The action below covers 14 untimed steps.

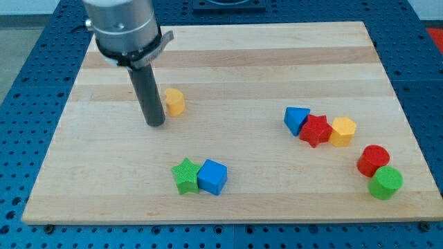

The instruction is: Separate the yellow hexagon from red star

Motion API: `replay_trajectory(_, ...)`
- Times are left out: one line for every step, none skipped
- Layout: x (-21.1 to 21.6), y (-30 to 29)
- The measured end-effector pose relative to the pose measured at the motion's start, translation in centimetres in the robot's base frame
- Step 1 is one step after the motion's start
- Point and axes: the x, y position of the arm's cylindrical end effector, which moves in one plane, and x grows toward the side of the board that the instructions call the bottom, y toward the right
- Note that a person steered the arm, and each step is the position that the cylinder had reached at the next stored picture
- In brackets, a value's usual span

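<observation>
The yellow hexagon [342, 131] lies toward the view's right on the wooden board [263, 48], touching the red star [315, 130] on that star's right side; the red star in turn touches a blue triangular block [297, 119] on its left, so the three form a short row, blue then red then yellow, reading from the view's left; just below and to the right of the yellow hexagon, apart from it, sits a red cylinder [373, 160], and a green cylinder [385, 182] touches that one from below, near the board's right edge; toward the view's bottom centre, well apart from the row, a green star [185, 175] and a blue cube [212, 176] sit touching side by side, green on the left; a second yellow block [174, 102], its shape hard to make out, rests in the upper left part of the board; my tip [155, 124] stands just beside that yellow block on its left, very close or touching, I cannot tell which, and well apart from the yellow hexagon and red star; the arm ends in a plain rod, so it has no jaws to stand wide or narrow and it holds nothing; no container shows on the board; every block lies directly on the wood.
</observation>
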Motion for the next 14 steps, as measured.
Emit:
replay_trajectory(-1.9,2.6)
replay_trajectory(-7.0,2.7)
replay_trajectory(-9.7,3.3)
replay_trajectory(-10.2,6.3)
replay_trajectory(-11.4,14.1)
replay_trajectory(-11.5,23.1)
replay_trajectory(-10.2,30.4)
replay_trajectory(-6.8,33.1)
replay_trajectory(-4.2,34.7)
replay_trajectory(-1.3,35.6)
replay_trajectory(1.5,35.3)
replay_trajectory(4.4,31.2)
replay_trajectory(5.4,27.3)
replay_trajectory(3.3,25.1)
